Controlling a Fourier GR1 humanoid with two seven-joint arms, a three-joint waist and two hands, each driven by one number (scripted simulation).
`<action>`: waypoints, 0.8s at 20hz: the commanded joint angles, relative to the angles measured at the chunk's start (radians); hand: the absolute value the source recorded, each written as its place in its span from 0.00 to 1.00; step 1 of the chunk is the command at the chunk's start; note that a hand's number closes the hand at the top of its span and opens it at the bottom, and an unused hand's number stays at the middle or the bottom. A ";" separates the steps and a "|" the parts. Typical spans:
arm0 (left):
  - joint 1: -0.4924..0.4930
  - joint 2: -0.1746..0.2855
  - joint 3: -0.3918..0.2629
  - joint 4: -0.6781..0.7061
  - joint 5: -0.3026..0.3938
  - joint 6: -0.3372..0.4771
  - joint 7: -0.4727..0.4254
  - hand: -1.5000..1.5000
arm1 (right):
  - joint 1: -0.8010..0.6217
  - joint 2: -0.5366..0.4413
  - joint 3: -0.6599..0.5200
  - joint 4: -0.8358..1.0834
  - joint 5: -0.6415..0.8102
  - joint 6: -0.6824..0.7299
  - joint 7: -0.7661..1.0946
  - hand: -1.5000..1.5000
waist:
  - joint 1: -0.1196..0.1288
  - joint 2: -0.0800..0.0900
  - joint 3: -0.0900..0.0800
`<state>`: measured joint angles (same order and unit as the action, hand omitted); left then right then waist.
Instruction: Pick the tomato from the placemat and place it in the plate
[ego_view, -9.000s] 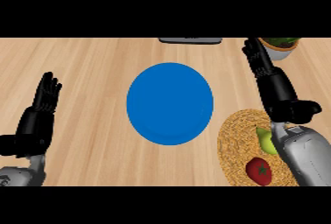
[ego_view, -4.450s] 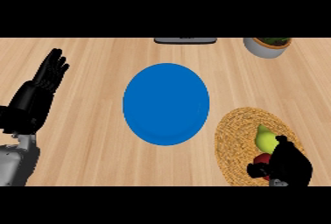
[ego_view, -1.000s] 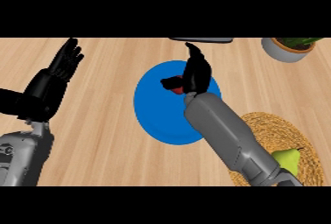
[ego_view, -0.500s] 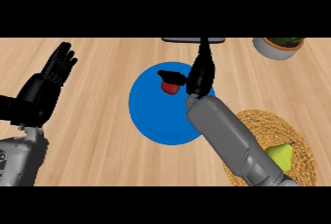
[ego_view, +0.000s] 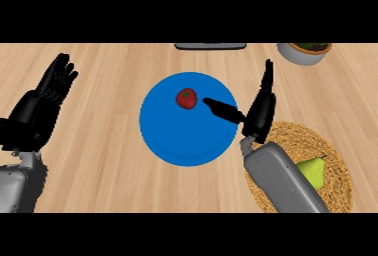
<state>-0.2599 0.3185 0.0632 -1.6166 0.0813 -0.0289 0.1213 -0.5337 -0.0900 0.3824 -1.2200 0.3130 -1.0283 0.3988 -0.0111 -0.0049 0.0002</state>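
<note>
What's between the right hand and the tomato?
Head view: only bare blue plate. The tomato sits on it; the right hand is open, thumb toward it, not touching.

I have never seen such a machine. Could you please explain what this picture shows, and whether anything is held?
This is a humanoid robot at a wooden counter. The view is as from its head, looking steeply down, so only grey forearms and black hands show. The left hand rests open at the left. The right hand is open over the blue plate's right edge, its thumb pointing toward the tomato on the plate. Nothing is held. A woven placemat at the right bears a green pear; a grey pot stands at the top.
</note>
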 joint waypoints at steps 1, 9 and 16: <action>0.013 -0.001 0.024 0.034 0.009 -0.017 -0.038 0.50 | 0.215 -0.105 0.020 -0.272 -0.013 0.037 -0.021 0.00 | -0.015 -0.002 0.000; 0.009 -0.004 0.029 0.033 -0.013 -0.041 -0.042 0.50 | 0.504 -0.262 -0.020 -0.541 -0.081 0.165 -0.088 0.00 | -0.003 0.004 0.000; 0.024 -0.004 0.063 -0.003 0.002 -0.083 -0.021 0.50 | 0.632 -0.253 -0.094 -0.593 -0.087 0.221 -0.182 0.00 | 0.009 0.004 0.000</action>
<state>-0.2588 0.2908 0.0845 -1.6059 0.0535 -0.0583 0.1113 0.0571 -0.3433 0.3247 -1.7911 0.2121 -0.8424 0.2364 -0.0086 -0.0015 0.0002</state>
